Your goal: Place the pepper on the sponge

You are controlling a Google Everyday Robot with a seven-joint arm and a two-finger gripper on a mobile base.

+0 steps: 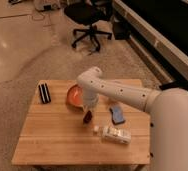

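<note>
Camera view: I see the pepper (88, 118) hanging dark red from the tip of the hand (89, 111), which is pinched onto its upper end. It sits over the middle of the wooden table (47, 135), and I cannot tell whether its lower tip touches the wood. The sponge (117, 114) lies flat to the right of the pepper, near it but clearly apart, blue with a darker edge. Just behind and to the left of the hand stands the orange bowl (74, 96), partly covered by the white arm (122, 92), which reaches in from the right and bends down at its wrist. In front of the sponge lies a white bottle on its side with a small white cap. A black striped block (44, 93) rests near the table's far left corner. Beyond the table stands a black office chair (89, 20).
</note>
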